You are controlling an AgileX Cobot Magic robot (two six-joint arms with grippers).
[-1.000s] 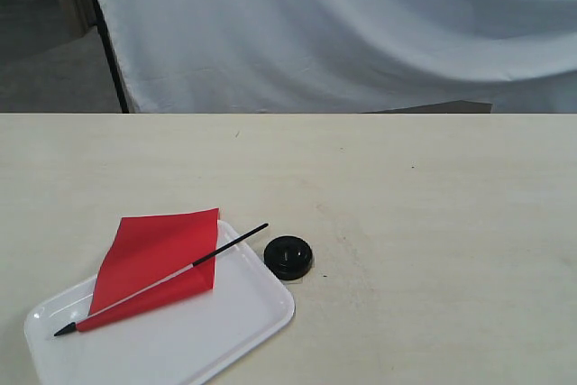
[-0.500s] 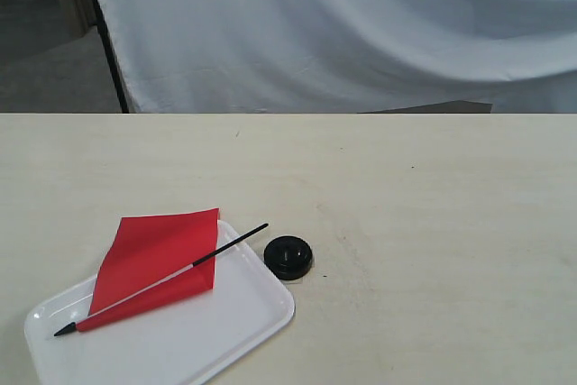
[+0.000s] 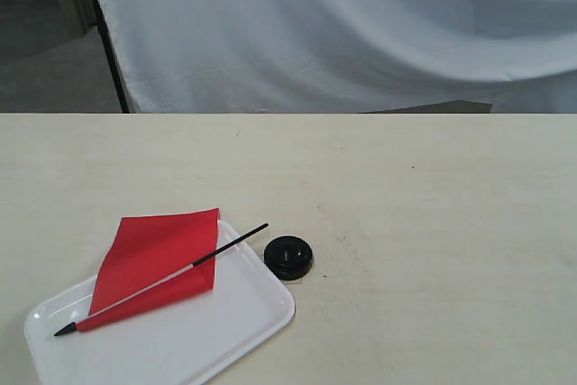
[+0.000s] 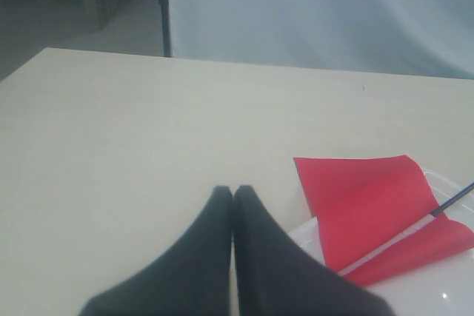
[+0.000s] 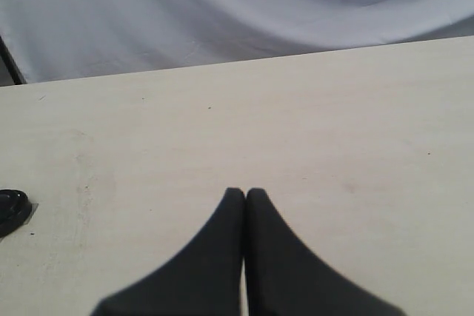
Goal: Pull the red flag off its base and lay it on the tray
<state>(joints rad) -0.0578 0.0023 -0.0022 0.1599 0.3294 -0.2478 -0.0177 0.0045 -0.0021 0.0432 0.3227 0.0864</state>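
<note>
The red flag [image 3: 158, 263] lies flat across the white tray [image 3: 225, 322] at the front left of the table, its black stick running from the pointed tip at the tray's near left up past the far rim. Part of the cloth hangs over the tray's far edge. The round black base [image 3: 288, 257] sits on the table just right of the tray, with nothing in it. Neither arm shows in the exterior view. My left gripper [image 4: 233, 191] is shut and holds nothing, with the flag [image 4: 370, 205] and tray [image 4: 437, 294] beside it. My right gripper [image 5: 245, 193] is shut too, the base [image 5: 11, 209] off to its side.
A pale wooden table [image 3: 406, 223] stretches wide to the right and back. A white cloth backdrop [image 3: 343, 33] hangs behind the far edge, with a dark stand post [image 3: 113, 60] at its left.
</note>
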